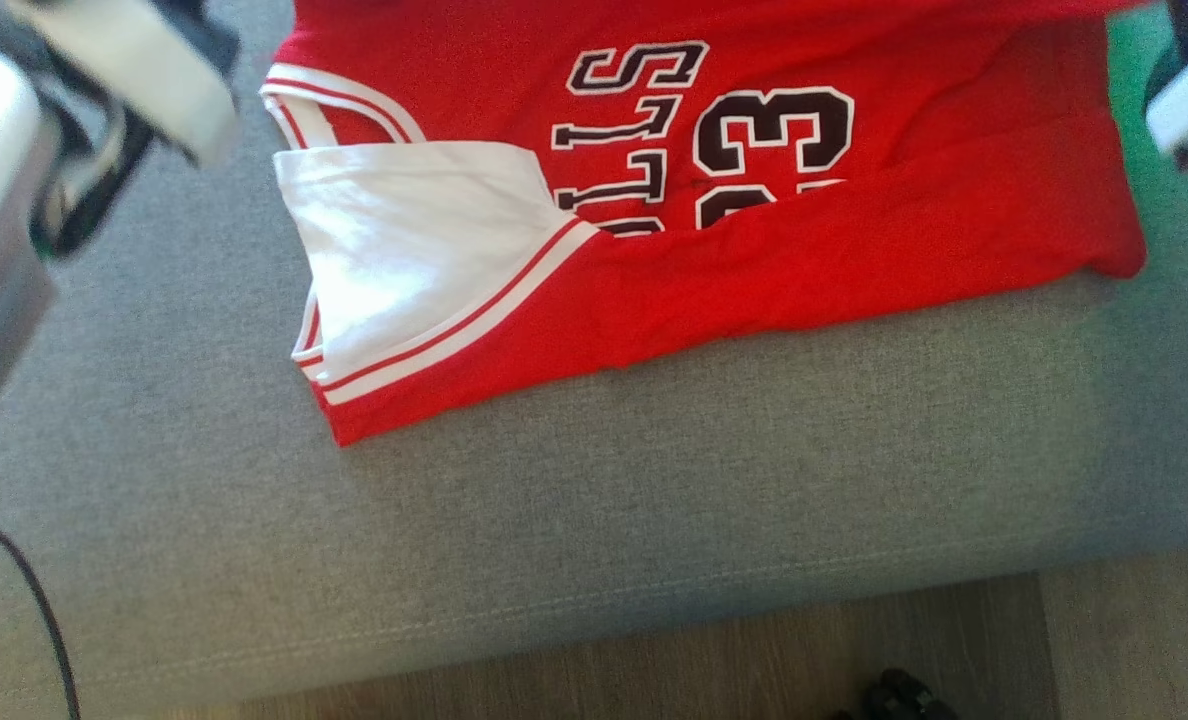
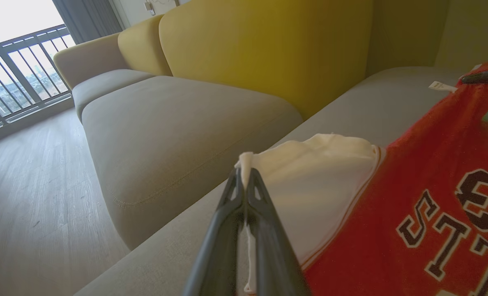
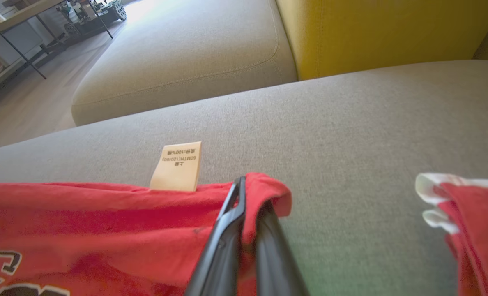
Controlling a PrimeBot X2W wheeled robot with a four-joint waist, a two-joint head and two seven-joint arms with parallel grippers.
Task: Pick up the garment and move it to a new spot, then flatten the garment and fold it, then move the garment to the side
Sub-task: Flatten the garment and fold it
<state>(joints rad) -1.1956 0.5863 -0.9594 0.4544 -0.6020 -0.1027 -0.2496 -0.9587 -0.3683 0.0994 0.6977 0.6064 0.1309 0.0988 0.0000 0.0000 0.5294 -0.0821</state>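
Note:
The garment (image 1: 754, 250) is a red sleeveless jersey with black-and-white lettering and a white panel. It lies partly folded on the grey sofa seat (image 1: 594, 480). In the left wrist view my left gripper (image 2: 246, 172) is shut on the edge of the white panel (image 2: 318, 181), lifting it a little off the seat. In the right wrist view my right gripper (image 3: 248, 193) is shut on a red hem corner of the garment (image 3: 104, 213), beside its care label (image 3: 178, 166). Another red corner with white trim (image 3: 461, 218) hangs at the right.
Yellow back cushions (image 2: 268, 53) rise behind the seat. A second grey seat cushion (image 2: 166, 123) adjoins it, with wood floor (image 2: 30, 197) and a balcony railing beyond. The seat's front edge and floor (image 1: 854, 650) are near me. A black cable (image 1: 24, 590) runs at the lower left.

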